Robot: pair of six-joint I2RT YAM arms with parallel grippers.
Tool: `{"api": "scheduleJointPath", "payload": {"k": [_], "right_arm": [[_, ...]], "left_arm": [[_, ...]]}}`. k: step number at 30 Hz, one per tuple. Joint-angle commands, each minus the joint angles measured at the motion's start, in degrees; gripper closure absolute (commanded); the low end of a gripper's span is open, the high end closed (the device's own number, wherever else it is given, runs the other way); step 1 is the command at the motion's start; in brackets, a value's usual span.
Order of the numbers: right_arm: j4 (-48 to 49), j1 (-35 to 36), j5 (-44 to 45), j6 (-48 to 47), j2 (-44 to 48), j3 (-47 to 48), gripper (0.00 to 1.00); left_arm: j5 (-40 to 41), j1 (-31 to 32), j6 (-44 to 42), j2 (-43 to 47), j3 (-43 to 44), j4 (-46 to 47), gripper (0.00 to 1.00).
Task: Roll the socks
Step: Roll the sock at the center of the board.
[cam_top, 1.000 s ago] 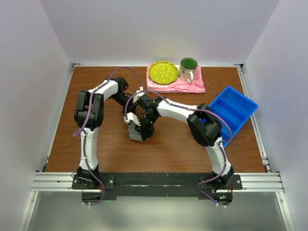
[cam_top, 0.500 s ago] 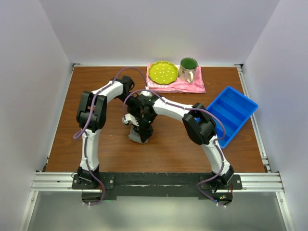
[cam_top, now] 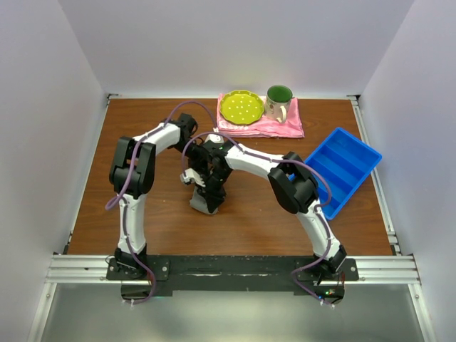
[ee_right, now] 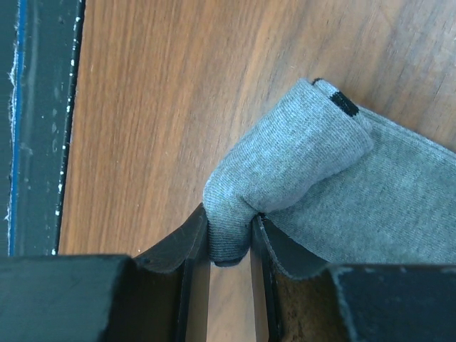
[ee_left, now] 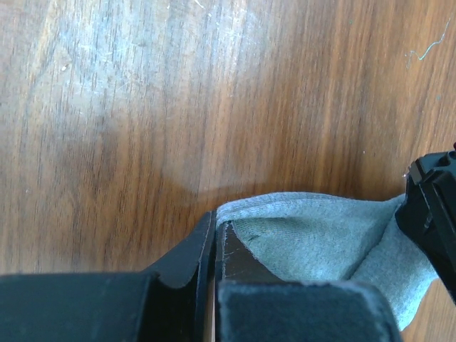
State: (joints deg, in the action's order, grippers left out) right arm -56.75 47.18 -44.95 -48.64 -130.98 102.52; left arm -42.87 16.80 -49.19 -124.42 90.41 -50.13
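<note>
The grey sock (cam_top: 201, 204) lies bunched on the wooden table between both grippers. In the right wrist view its folded end (ee_right: 285, 164) is pinched between my right gripper's jaws (ee_right: 229, 222), with a dark stripe showing on the fold. In the left wrist view my left gripper (ee_left: 215, 218) has its jaws closed on the sock's thin edge (ee_left: 320, 235), low over the wood. From above, the left gripper (cam_top: 191, 177) is just behind and left of the sock. The right gripper (cam_top: 212, 191) is over the sock.
At the back a pink cloth (cam_top: 288, 127) carries a yellow-green plate (cam_top: 241, 107) and a green-lined mug (cam_top: 278, 102). A blue bin (cam_top: 347, 165) sits at the right, close to the right arm's elbow.
The right arm's elbow has swung left and the left forearm has reached further right. The sock bundle has drawn slightly nearer and looks tighter.
</note>
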Motion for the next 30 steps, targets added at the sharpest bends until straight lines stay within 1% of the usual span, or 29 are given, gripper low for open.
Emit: {"api": "scheduleJointPath", "payload": {"k": [1, 2, 3, 5, 6, 9, 11, 12, 15, 17, 18, 19, 20, 21, 23, 25, 28, 29, 30], "right_arm": [[-7.58, -3.58, -6.20, 0.74, -5.16, -1.27, 1.00], [-7.85, -3.85, -6.38, 0.83, -5.43, -1.36, 1.00], [-7.67, -3.94, -6.38, 0.83, -5.34, -1.79, 1.00], [-7.06, -3.94, -6.20, 1.18, -4.91, -2.41, 1.00], [-6.01, -3.94, -5.94, 1.53, -4.64, -3.20, 1.00], [-4.78, -4.11, -5.68, 2.59, -4.02, -3.99, 1.00], [-4.51, -4.02, -5.24, 2.85, -3.85, -4.17, 1.00], [-4.07, -4.02, -5.06, 3.20, -3.67, -4.43, 1.00], [-2.93, -4.11, -4.62, 3.90, -3.15, -5.14, 1.00], [-2.58, -4.02, -4.27, 4.08, -3.06, -5.40, 1.00], [-2.49, -4.11, -4.27, 4.26, -3.06, -5.49, 1.00], [-2.31, -4.02, -4.27, 4.26, -3.14, -5.49, 1.00], [-2.31, -4.11, -4.27, 4.34, -3.23, -5.49, 1.00], [-2.14, -4.02, -4.27, 4.52, -3.23, -5.49, 1.00], [-1.87, -4.11, -4.18, 4.87, -3.41, -5.66, 1.00], [-1.61, -4.02, -4.18, 5.22, -3.58, -5.66, 1.00], [-1.52, -4.11, -4.18, 5.49, -3.58, -5.66, 1.00], [-1.52, -4.11, -4.18, 5.58, -3.58, -5.66, 1.00], [-1.52, -4.11, -4.10, 5.75, -3.58, -5.66, 1.00]], "left_arm": [[4.29, 0.52, -6.19, 0.75, -2.69, 10.92, 1.00], [4.46, 0.52, -5.66, 0.93, -2.87, 11.97, 1.00], [4.55, 0.52, -5.13, 1.20, -2.96, 14.16, 0.92], [4.99, 0.52, -2.85, 1.72, -3.05, 16.19, 0.91], [5.17, 0.52, -2.06, 1.81, -2.70, 17.86, 0.84], [5.96, 0.43, 0.32, 2.34, -2.26, 20.06, 0.58], [6.05, 0.34, 0.33, 2.78, -2.17, 20.25, 0.49], [6.13, 0.34, -0.03, 2.87, -1.65, 19.29, 0.41], [5.43, -0.10, -1.17, 3.04, -0.51, 17.00, 0.30], [3.68, -1.15, -0.82, 3.92, -0.50, 17.08, 0.25], [2.72, -1.67, -0.12, 4.36, -1.11, 18.04, 0.18], [0.71, -3.16, 1.97, 5.49, -1.55, 19.18, 0.14], [-0.62, -3.96, 3.04, 6.11, -1.90, 21.80, 0.08], [-1.76, -5.88, 6.35, 7.51, -2.95, 23.83, 0.02], [-5.02, -7.65, 9.10, 8.75, -3.92, 28.83, 0.00], [-5.90, -9.67, 12.27, 10.60, -4.54, 31.57, 0.00], [-6.34, -12.57, 16.48, 13.93, -6.29, 37.98, 0.00], [-6.69, -13.45, 17.36, 14.99, -6.91, 41.48, 0.00], [-7.05, -15.46, 19.11, 16.91, -7.87, 42.99, 0.00]]}}
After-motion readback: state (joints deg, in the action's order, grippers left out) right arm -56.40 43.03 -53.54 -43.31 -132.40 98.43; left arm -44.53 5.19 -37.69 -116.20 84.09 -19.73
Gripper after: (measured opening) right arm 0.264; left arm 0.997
